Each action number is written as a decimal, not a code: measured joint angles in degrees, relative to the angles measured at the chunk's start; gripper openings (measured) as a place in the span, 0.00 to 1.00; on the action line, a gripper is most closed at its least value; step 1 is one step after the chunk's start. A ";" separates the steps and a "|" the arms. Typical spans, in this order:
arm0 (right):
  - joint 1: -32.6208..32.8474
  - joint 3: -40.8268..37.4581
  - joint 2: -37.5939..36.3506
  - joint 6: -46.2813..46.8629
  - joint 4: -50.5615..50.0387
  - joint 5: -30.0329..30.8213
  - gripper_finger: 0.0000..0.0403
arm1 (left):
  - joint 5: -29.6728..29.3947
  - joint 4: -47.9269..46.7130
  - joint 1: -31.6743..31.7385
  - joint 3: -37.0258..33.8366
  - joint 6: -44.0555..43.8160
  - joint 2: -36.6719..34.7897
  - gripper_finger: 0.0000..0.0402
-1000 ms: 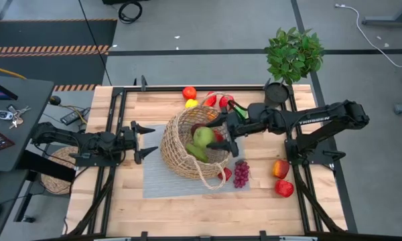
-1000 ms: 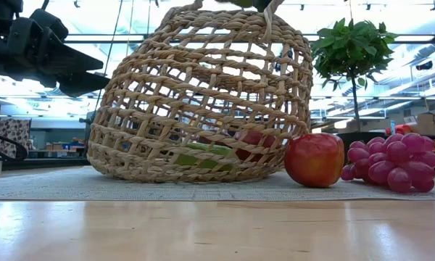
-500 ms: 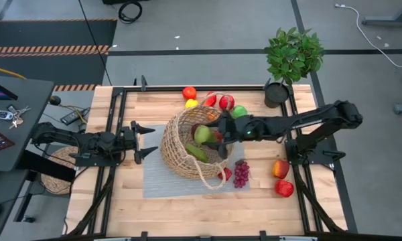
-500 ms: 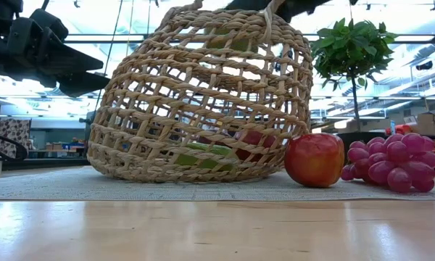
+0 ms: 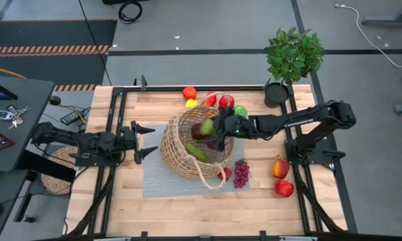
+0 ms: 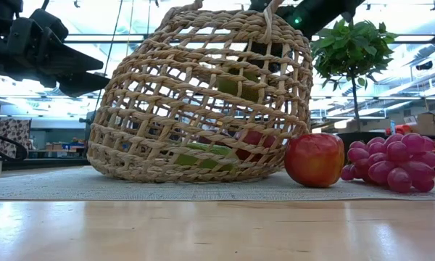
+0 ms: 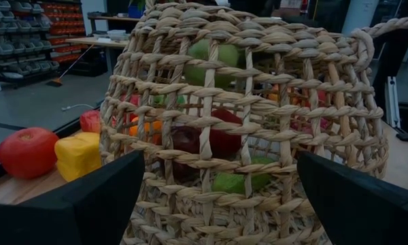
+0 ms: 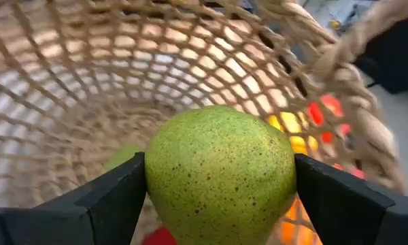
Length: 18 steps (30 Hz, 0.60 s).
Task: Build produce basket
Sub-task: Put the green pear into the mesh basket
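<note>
One speckled green toy fruit [image 8: 219, 173] sat clamped between my right gripper's [image 5: 218, 127] fingers, inside the mouth of the big tan woven wicker basket [image 5: 187, 144] on the grey mat [image 5: 157, 177]. I judged placing underway; next, release it low. Left gripper [image 5: 145, 140] waited beside the basket, spread wide, holding nothing.

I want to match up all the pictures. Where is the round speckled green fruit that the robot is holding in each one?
High view: round speckled green fruit over the basket's mouth.
Low view: behind the weave, upper middle.
Left wrist view: high inside, seen through the weave.
Right wrist view: centre, between the fingers.
Shared landmark: the tan woven wicker basket.
</note>
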 joint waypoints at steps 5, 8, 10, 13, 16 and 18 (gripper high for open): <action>0.04 0.01 -0.10 -2.44 -2.15 2.99 0.91 | -0.02 0.00 0.00 -0.02 -0.02 -0.02 0.98; 0.02 0.01 -0.09 -2.22 -3.93 3.82 0.96 | -0.02 0.00 0.00 -0.02 0.00 -0.02 0.98; 0.02 0.01 -0.10 -2.12 -4.54 4.38 0.98 | 0.00 0.00 0.00 0.00 -0.02 0.00 0.98; 0.23 0.30 -0.15 -1.95 -5.02 4.39 0.98 | -0.01 0.01 0.02 0.00 0.00 0.00 0.98; 1.41 3.89 -0.84 -2.52 -8.50 4.51 0.97 | 0.00 0.02 0.01 -0.01 -0.01 -0.01 0.98; 2.36 7.19 -1.68 -2.51 -10.92 4.47 0.97 | -0.02 0.00 0.02 0.00 -0.02 -0.01 0.98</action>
